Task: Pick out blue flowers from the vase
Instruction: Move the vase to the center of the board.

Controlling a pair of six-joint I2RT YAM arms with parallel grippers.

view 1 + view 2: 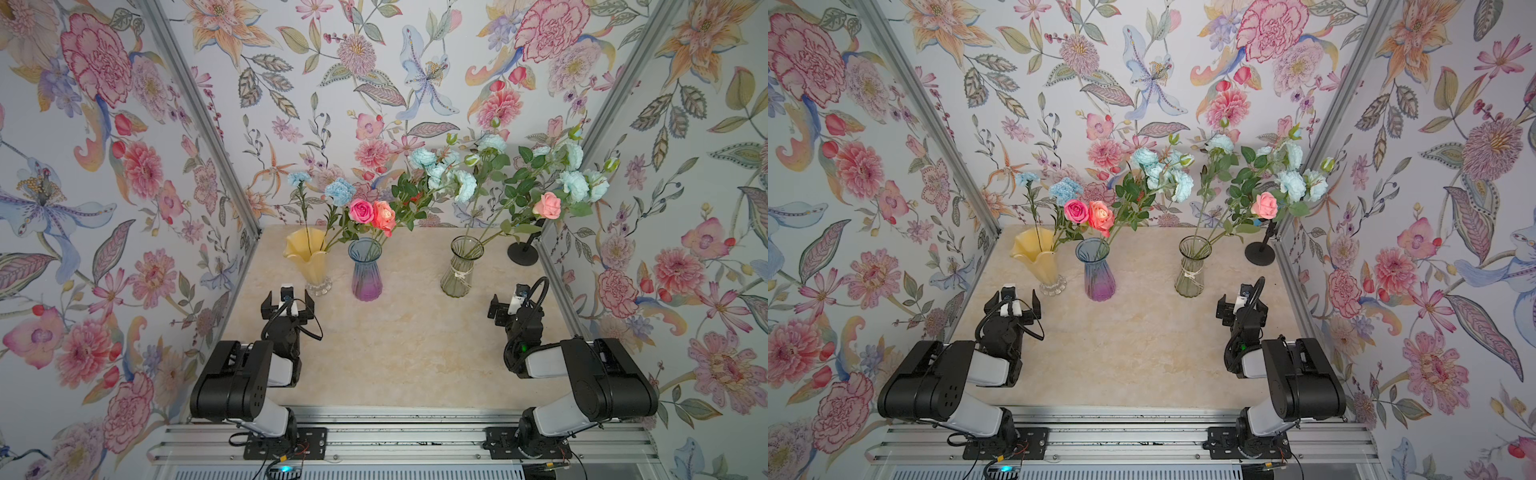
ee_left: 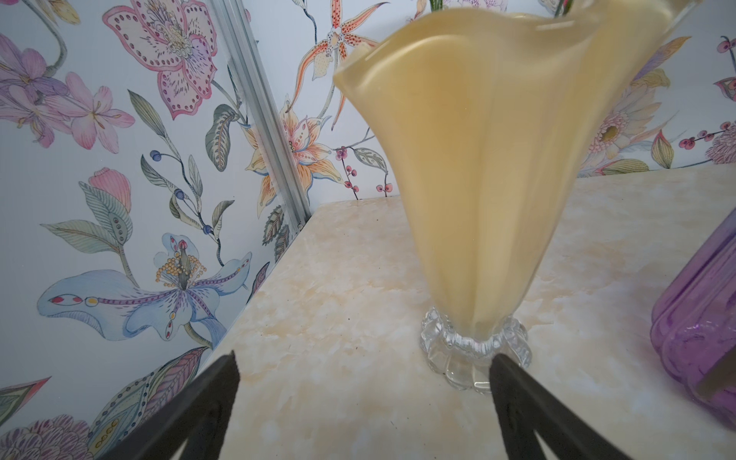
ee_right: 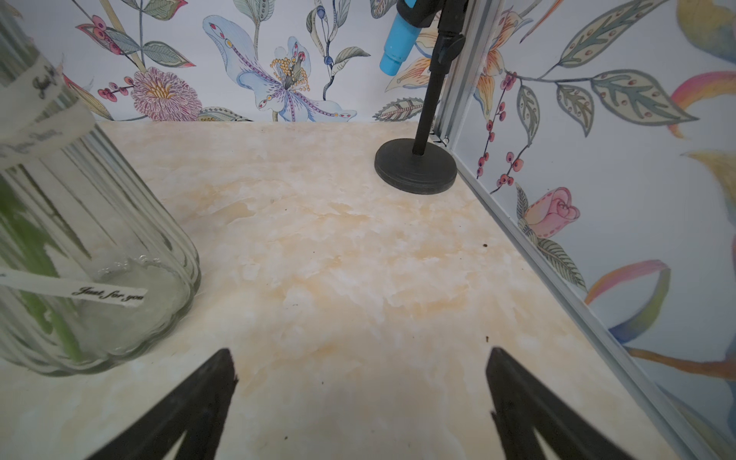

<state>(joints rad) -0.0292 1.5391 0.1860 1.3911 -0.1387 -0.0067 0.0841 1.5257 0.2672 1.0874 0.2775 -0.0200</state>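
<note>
Right gripper [image 3: 361, 352] gapes beside clear vase [image 3: 119, 223] ribbon [image 3: 107, 294] reading "Just for you".

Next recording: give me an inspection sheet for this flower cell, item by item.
Surface: beige marbled table, few dark specks.
Job's things: blue carnations in yellow vase; aqua blooms in purple vase with magenta rose, orange rose; more aqua blooms in clear vase with pink rose; none picked yet.
Clutter: blue microphone on black stand, back corner.
Claws: left claw open, empty, facing yellow vase; right claw open, empty, near clear vase.
Cables: black loops at both wrists, clear of flowers.
Surroundings: floral wallpaper, aluminium frame.
</note>
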